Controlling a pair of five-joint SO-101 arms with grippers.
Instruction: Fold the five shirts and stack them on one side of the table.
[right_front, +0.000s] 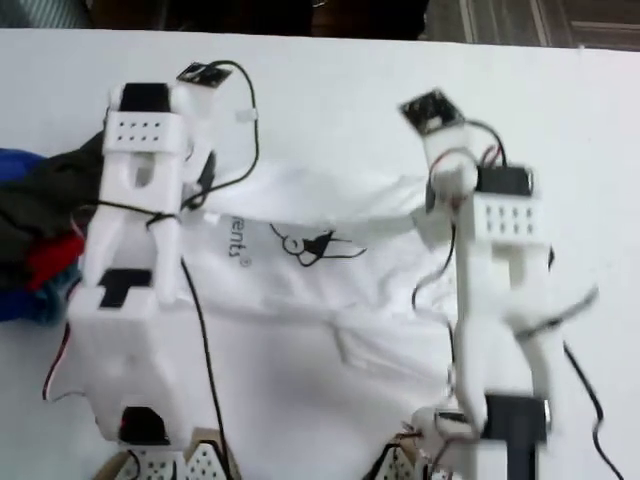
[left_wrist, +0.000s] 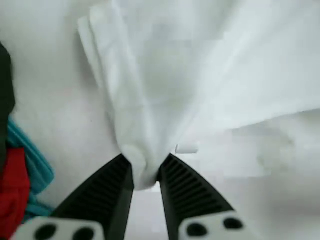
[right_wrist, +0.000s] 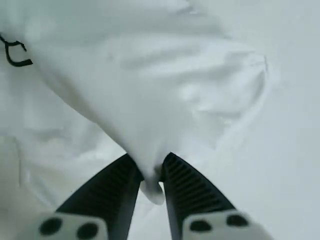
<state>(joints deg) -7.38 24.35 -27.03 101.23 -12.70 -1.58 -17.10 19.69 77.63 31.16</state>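
A white shirt (right_front: 310, 270) with a small black print lies spread across the middle of the white table (right_front: 330, 90). My left gripper (left_wrist: 146, 175) is shut on a bunched fold of the white shirt (left_wrist: 165, 85) at its left side. My right gripper (right_wrist: 150, 177) is shut on a pinched fold of the white shirt (right_wrist: 150, 90) at its right side. In the high view the left arm (right_front: 140, 200) stands over the shirt's left edge and the right arm (right_front: 490, 240) over its right edge.
A heap of other shirts (right_front: 35, 235), dark grey, red and blue, lies at the table's left edge, also seen as red and teal cloth (left_wrist: 20, 185) beside my left gripper. Bare table stretches along the far side and the right.
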